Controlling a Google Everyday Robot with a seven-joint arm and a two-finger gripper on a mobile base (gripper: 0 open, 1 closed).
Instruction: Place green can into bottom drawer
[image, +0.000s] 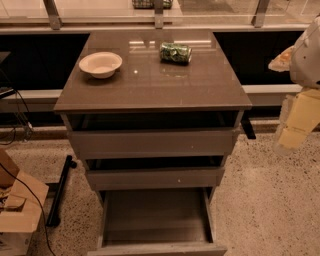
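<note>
The green can (175, 52) lies on its side on the glossy cabinet top (150, 85), towards the back right. The bottom drawer (157, 220) is pulled far out below, and its flat floor is bare. My arm comes in at the right edge as a pale shape, and my gripper (298, 120) hangs there beside the cabinet's right side, higher than the cabinet top. It is well apart from the can and nothing shows in it.
A cream bowl (100, 64) stands on the cabinet top at the back left. The top drawer (150, 142) and middle drawer (155, 176) are each pulled out a little. A cardboard box (17, 210) and cables lie on the floor at left. A window ledge runs behind.
</note>
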